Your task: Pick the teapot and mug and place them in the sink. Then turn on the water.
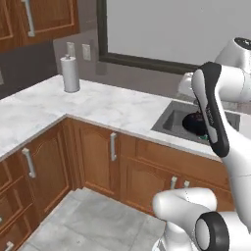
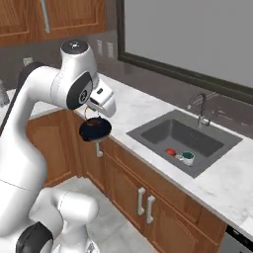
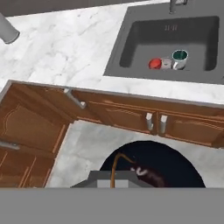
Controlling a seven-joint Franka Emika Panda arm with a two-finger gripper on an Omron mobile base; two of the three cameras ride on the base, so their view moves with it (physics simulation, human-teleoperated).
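A squat, dark, rounded teapot (image 2: 95, 129) with a reddish patch hangs by its thin brown loop handle from my gripper (image 2: 90, 111), which is shut on that handle. It hangs in front of the wooden cabinets, left of the sink (image 2: 163, 131) and above counter height. The left base view shows the teapot (image 1: 194, 125) beside my forearm. In the hand view the teapot (image 3: 148, 162) looms close at the bottom. The mug (image 2: 188, 157), silvery with a teal inside, stands upright in the sink (image 3: 144, 39) near its front wall, also seen as the mug (image 3: 180, 59). No water runs from the tap (image 2: 200, 106).
A small red and grey thing (image 3: 157, 64) lies right next to the mug in the basin. A paper towel roll (image 1: 70, 73) stands on the marble counter at the far left. Cabinet doors with metal handles (image 3: 153, 122) run under the counter edge.
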